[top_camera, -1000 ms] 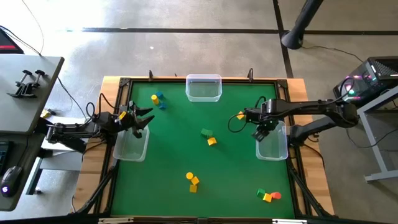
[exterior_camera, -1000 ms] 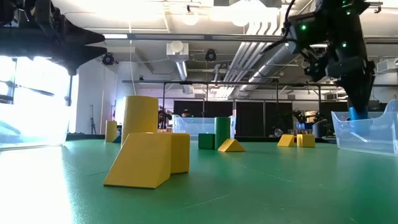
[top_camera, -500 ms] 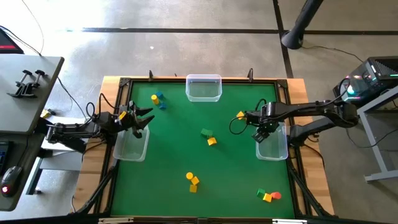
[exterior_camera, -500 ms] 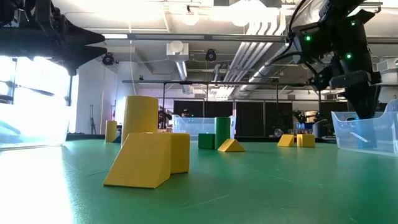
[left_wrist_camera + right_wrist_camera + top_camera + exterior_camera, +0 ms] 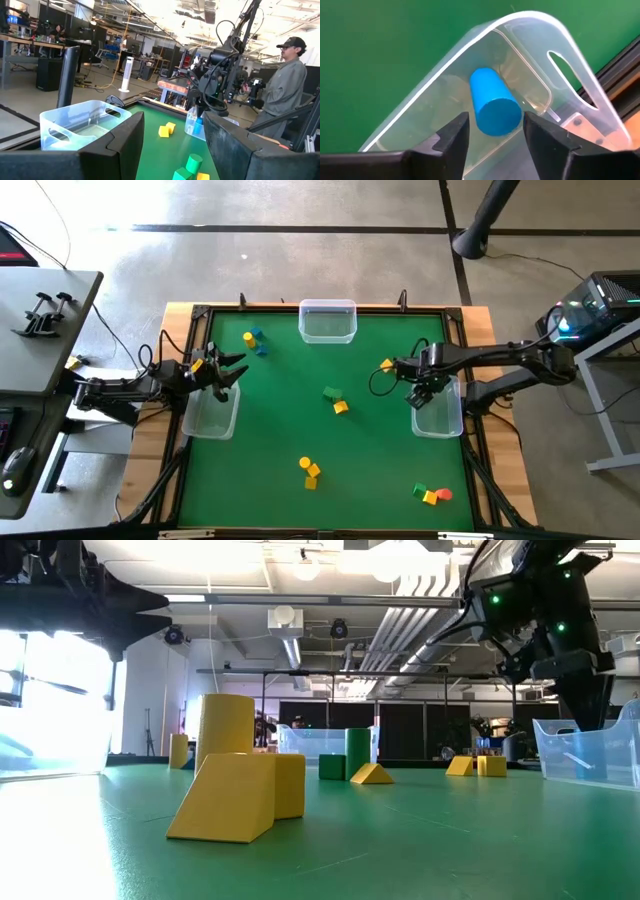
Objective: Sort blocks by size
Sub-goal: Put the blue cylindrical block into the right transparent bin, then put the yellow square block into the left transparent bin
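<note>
Clear glossy plastic bin (image 5: 555, 75), matt green table (image 5: 280, 420).

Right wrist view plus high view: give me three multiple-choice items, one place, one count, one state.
1. Where is the blue cylinder?
A. Inside the right-side bin
B. On the green mat
C. Between the left arm's fingers

2. How many clear bins sit on the table?
A. Two
B. Three
C. Four

3. How do the right gripper fingers stand?
A. Shut on the cylinder
B. Open, holding nothing
C. Shut on the bin's rim

Answers:
1. A, the right wrist view shows it standing upright within the bin's clear walls.
2. B, the high view shows the left-side bin, the far bin and the right-side one.
3. B, both fingers stand apart and the cylinder stands beyond them, on the bin floor.
</note>
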`<state>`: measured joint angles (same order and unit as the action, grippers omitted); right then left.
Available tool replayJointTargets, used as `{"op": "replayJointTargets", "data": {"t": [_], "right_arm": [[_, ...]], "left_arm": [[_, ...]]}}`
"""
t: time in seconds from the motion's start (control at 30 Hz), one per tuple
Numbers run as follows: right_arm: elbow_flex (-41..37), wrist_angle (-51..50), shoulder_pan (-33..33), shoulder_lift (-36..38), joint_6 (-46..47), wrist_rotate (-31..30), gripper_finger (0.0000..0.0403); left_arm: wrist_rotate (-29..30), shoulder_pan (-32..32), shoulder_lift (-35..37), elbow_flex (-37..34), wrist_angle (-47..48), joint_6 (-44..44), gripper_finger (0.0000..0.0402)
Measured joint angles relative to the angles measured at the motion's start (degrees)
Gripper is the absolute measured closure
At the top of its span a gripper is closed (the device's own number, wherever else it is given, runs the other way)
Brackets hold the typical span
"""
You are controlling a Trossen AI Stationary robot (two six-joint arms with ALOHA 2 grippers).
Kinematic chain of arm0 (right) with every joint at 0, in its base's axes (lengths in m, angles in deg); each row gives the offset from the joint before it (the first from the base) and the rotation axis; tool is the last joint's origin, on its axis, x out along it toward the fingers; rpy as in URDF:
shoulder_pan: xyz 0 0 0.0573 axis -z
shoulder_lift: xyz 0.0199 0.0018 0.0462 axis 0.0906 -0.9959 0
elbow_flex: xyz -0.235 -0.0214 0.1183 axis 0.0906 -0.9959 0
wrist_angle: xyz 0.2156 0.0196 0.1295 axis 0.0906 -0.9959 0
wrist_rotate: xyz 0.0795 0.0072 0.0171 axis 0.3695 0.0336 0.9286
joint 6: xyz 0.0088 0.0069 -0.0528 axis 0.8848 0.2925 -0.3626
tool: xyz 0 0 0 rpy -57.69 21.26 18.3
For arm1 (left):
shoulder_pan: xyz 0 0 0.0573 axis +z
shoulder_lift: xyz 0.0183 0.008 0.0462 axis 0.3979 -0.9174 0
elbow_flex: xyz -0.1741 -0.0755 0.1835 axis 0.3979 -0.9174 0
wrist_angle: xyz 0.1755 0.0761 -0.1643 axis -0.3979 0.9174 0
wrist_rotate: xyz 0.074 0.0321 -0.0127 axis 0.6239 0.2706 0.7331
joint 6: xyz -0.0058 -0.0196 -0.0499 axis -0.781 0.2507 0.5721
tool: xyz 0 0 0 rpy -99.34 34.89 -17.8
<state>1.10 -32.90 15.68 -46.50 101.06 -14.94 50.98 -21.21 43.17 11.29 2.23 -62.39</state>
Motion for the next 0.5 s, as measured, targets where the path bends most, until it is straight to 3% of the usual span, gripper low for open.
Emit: {"op": "replayJointTargets", "data": {"t": [0.23, 0.5], "right_arm": [[6.06, -4.65, 0.0, 0.0, -1.07, -0.28, 0.0204], [16.24, -7.6, -2.12, 0.52, -4.05, -5.91, 0.0204]], "left_arm": [[0.0, 0.0, 0.0, 0.0, 0.0, 0.09, 0.0211], [-0.02, 0.0, 0.0, 0.0, 0.0, 0.63, 0.0211]]}}
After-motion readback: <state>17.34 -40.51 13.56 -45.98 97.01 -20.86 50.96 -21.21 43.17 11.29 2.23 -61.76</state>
